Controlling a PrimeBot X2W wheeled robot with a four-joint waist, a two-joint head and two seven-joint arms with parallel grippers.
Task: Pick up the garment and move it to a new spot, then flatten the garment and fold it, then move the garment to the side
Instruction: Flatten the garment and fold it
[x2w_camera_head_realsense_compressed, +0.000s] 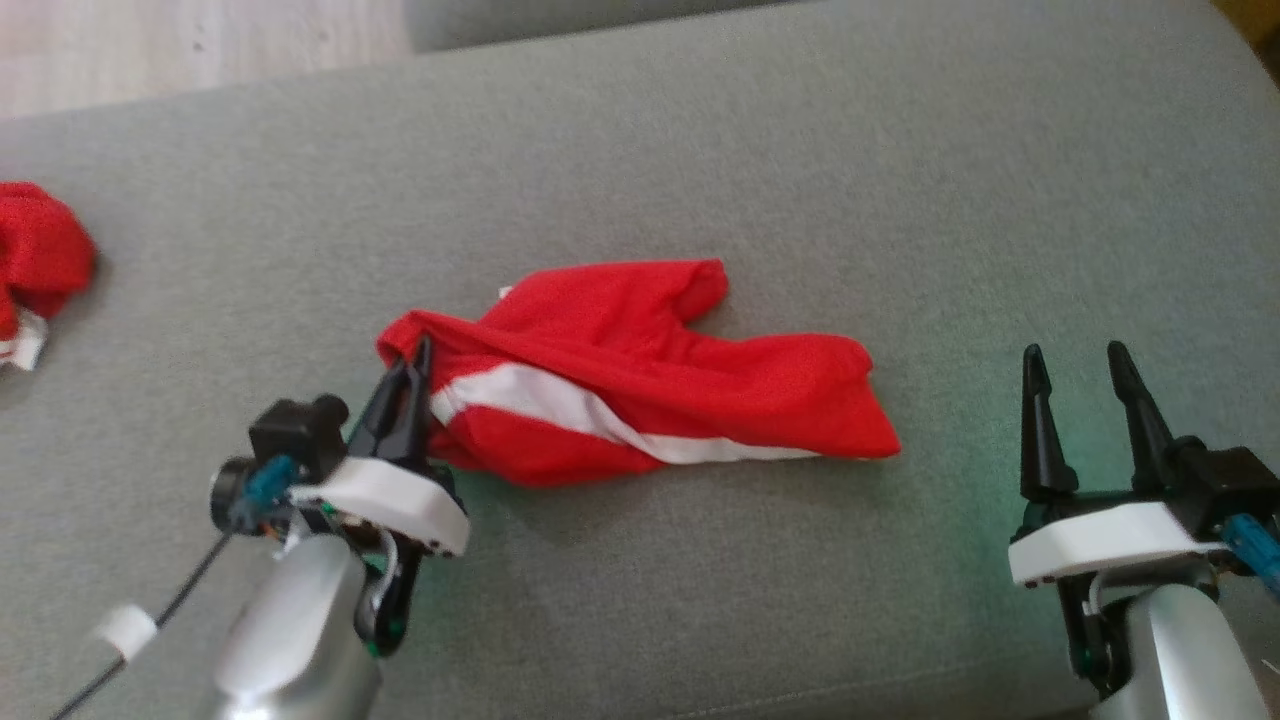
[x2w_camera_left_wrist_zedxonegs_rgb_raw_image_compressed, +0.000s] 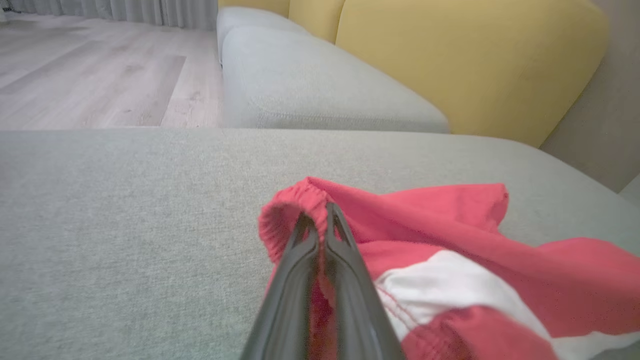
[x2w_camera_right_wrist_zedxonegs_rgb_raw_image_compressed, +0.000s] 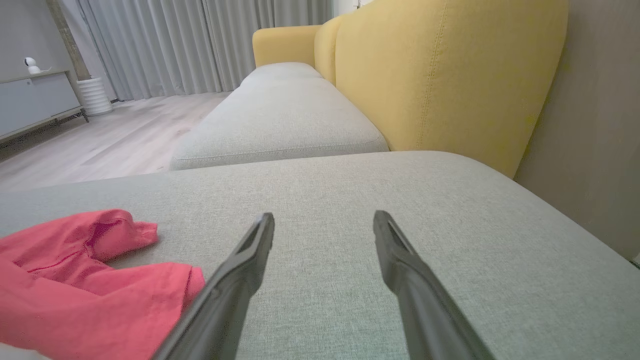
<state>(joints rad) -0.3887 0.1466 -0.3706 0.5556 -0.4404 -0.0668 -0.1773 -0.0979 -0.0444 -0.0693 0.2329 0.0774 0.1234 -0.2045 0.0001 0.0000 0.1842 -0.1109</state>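
**Left grip on garment's elastic edge**

My left gripper is pinched closed on the elastic hem at the left end of the red garment; the garment lies crumpled, white stripe up, mid grey cushion; my right gripper is spread wide, holding nothing, off the garment's right end; another red cloth lies far left.

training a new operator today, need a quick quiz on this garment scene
1. True or false: the right end effector is shut on the garment.
2. The left end effector is: A open, B shut on the garment's ribbed edge, C shut on nothing.
3. Fill in: the garment lies on a ___ cushion.

Key: 1 false; 2 B; 3 grey
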